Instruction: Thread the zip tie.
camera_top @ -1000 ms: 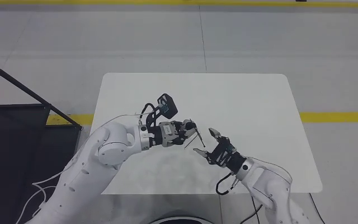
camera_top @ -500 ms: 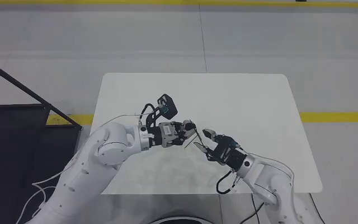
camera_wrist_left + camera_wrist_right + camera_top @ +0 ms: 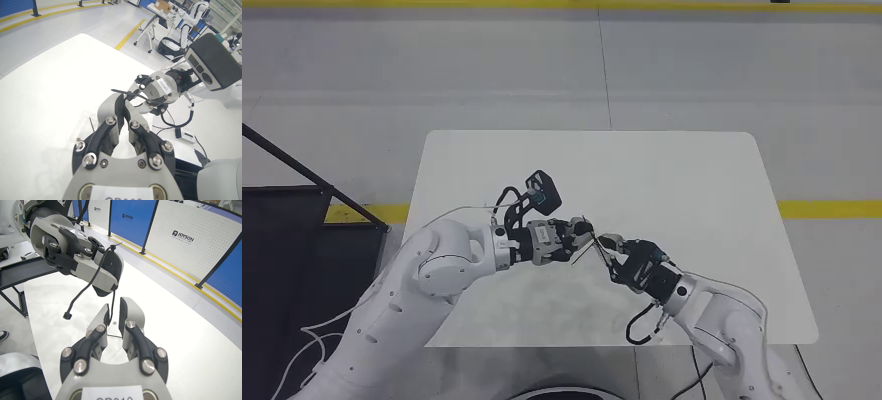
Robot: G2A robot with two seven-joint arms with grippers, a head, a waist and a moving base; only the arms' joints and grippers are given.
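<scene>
**Top view:** The left tool (image 3: 582,238) and the right tool (image 3: 608,252) are seen tip to tip, just beside each other, above the near half of a white surface (image 3: 692,180).

**Left wrist view:** The left tool's fingers are pressed together on a black zip tie (image 3: 130,93). The tie's small square head is seen just past the fingertips. A short pointed end sticks out to one side of it, and a thin strand is run off toward the right tool. That tool is held spread, and the strand is laid across its opening.

**Right wrist view:** The right tool (image 3: 114,306) is spread and nothing is pinched in it. A thin strand of the tie is hung from the left tool's fingertips down into the gap between the right tool's fingers, close against one pad. Whether they touch cannot be told. Another strand is curved down beside the left tool and ends in a blocky head (image 3: 67,315), hung free above the surface. Whether one tie or two are held cannot be told.
</scene>
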